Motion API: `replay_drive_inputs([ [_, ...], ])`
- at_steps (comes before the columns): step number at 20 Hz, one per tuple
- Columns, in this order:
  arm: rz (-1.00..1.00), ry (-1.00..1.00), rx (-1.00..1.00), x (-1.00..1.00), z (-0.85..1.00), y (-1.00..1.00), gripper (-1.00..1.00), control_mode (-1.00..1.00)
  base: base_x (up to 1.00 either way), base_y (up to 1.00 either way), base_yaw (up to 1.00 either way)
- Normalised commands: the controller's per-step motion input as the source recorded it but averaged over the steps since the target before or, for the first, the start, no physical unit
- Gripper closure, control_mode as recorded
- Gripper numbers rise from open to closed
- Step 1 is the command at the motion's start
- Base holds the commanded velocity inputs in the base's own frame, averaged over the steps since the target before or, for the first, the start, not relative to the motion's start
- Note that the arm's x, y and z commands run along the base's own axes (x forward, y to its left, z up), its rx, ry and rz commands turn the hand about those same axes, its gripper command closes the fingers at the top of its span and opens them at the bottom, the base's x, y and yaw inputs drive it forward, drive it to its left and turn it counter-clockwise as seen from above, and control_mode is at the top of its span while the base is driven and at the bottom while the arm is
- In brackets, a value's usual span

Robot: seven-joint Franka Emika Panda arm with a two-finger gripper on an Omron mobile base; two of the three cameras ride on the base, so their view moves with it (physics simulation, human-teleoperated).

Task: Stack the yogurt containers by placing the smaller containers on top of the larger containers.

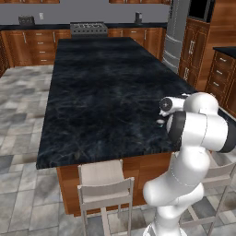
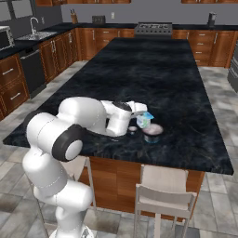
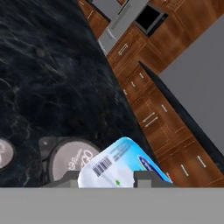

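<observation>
Your gripper (image 3: 107,177) is closed on the small blue-topped tub (image 3: 120,164), held off the black counter (image 2: 176,83) and tilted. The larger round tub (image 2: 152,130) sits just beside it at four o'clock in the right base view. Judge the tub light, thin-walled and slick; hold its flat sides, without squeezing.

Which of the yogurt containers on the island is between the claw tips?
The small squarish white tub with the light-blue top, gripped by the claw. The larger round pinkish-lidded tub sits apart on the black marble countertop.
</observation>
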Motion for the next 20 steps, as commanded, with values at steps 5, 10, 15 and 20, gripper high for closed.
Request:
replay_drive_inputs([
  [5, 0.00, -0.02, -0.01, -0.03, -0.23, -0.11, 1.00, -1.00, 0.00, 0.00, 0.00],
  [10, 0.00, -0.01, 0.00, 0.04, -0.18, -0.13, 1.00, -1.00, 0.00, 0.00, 0.00],
  [15, 0.00, 0.00, 0.00, 0.12, -0.20, -0.11, 1.00, -1.00, 0.00, 0.00, 0.00],
  [20, 0.00, 0.00, 0.00, 0.16, -0.17, -0.10, 1.00, -1.00, 0.00, 0.00, 0.00],
])
